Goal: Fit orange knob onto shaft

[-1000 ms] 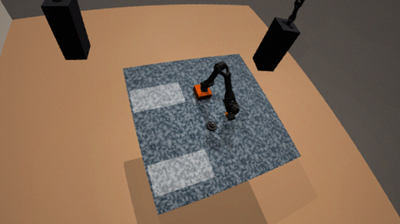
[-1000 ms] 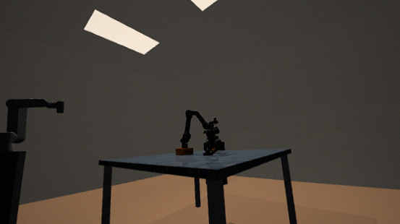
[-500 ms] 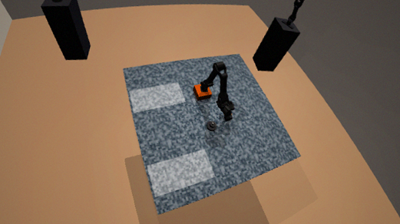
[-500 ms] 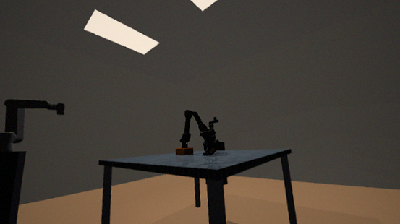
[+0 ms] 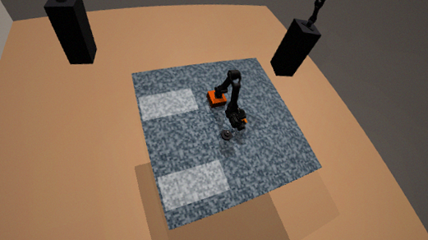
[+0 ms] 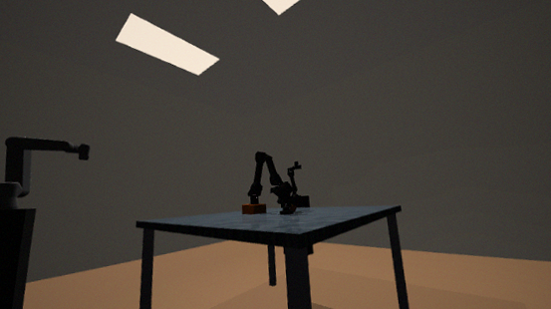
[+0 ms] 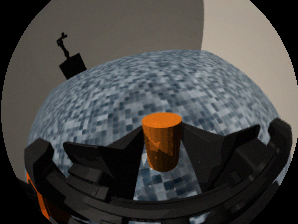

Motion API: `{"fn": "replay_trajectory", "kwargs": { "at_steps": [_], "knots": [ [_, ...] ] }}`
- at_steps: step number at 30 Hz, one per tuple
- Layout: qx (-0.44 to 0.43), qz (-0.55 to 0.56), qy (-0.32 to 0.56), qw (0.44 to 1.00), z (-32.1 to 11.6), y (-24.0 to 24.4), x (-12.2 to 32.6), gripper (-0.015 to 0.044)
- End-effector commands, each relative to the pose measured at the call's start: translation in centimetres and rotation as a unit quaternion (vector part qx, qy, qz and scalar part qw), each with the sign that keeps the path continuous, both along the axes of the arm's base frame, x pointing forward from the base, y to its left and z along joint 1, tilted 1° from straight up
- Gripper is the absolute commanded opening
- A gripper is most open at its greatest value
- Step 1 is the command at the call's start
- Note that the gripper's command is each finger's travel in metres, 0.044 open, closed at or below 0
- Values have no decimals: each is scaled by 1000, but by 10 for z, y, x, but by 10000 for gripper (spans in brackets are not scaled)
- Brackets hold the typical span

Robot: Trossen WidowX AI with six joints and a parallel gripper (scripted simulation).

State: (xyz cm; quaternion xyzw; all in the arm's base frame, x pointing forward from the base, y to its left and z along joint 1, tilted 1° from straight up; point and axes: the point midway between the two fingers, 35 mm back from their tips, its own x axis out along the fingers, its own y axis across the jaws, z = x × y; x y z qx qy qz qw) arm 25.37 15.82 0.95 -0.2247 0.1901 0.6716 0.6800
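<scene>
The orange knob (image 7: 161, 145) (image 5: 245, 120) (image 6: 293, 208) is a ribbed cylinder. My gripper (image 7: 161, 127) is shut on it, with one dark finger on each side. In the top view the knob shows at the right side of the gripper, beside and behind the round dark pedestal as seen there. The pedestal (image 5: 226, 135) (image 6: 287, 213) stands on the table with a small shaft at its middle. The pedestal does not show in the wrist view. The shaft's flat side is too small to make out, and the knob's hole is not visible.
The arm stands on an orange base (image 5: 216, 99) (image 6: 253, 208) on the blue-grey speckled table (image 5: 277, 145) (image 6: 222, 225). Two pale bright patches lie on the table's left part in the top view. Other arms on black stands (image 5: 70, 28) (image 5: 295, 48) are beyond the table.
</scene>
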Motion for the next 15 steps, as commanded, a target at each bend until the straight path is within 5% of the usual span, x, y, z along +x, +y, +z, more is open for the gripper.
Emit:
{"fn": "replay_trajectory", "kwargs": {
  "at_steps": [1, 15],
  "knots": [
    [33, 2, 2, 999, -2, -4, -2, 181],
    [62, 3, 1, 998, -2, -14, -2, 181]
  ]
}}
